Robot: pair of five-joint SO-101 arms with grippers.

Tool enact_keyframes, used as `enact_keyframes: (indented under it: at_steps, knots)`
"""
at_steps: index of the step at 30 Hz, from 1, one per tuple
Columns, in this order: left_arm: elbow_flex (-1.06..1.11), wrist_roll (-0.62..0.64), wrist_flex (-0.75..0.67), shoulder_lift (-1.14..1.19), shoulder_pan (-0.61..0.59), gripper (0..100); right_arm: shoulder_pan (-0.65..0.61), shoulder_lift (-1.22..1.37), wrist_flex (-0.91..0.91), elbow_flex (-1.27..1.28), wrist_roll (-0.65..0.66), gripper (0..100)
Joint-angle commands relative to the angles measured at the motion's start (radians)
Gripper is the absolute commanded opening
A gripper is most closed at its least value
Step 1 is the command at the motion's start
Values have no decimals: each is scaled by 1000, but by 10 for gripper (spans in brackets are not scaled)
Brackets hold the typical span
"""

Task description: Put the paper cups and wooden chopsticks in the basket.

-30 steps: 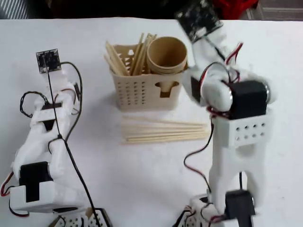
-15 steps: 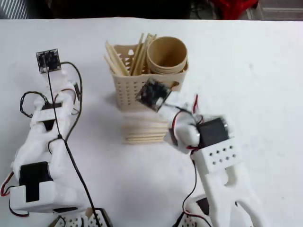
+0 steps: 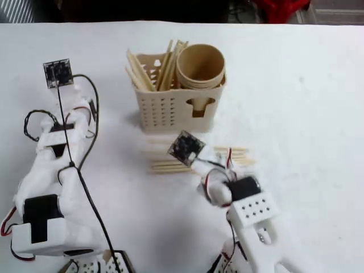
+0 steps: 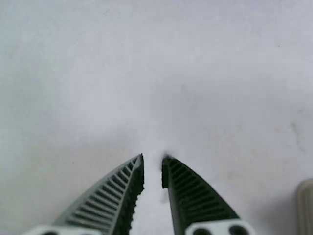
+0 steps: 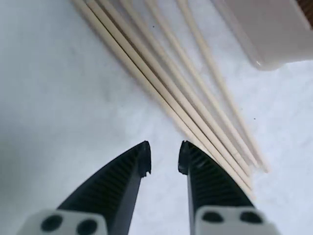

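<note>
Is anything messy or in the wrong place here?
Yes: loose wooden chopsticks lie flat on the table beside the basket, while other chopsticks and the paper cups already stand inside it. Nothing looks broken or spilled.

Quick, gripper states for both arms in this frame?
Left gripper: slightly open, empty, over the white table.
Right gripper: slightly open, empty, by the ends of the loose pale wooden chopsticks.

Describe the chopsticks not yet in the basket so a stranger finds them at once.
Find the pale slotted basket in the middle of the white table. Below it in the high view lie loose wooden chopsticks. Unlike the upright chopsticks in the basket, these lie flat.
</note>
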Motion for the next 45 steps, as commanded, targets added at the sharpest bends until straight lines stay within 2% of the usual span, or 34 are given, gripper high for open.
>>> enact_keyframes:
  at_steps: [1, 8, 15, 38, 45]
  knots:
    - [-51, 2, -3, -4, 12, 86, 2, -142, -54, 104, 0, 99]
    - [-51, 2, -3, -4, 12, 86, 1, -364, -25, 212, 0, 101]
    - [-51, 2, -3, -4, 12, 86, -7, -472, -16, 290, 0, 101]
    - [-49, 2, -3, -4, 12, 86, 1, -466, -81, 299, 9, 103]
    - [-49, 2, -3, -4, 8, 86, -7, -415, -39, 175, 11, 183]
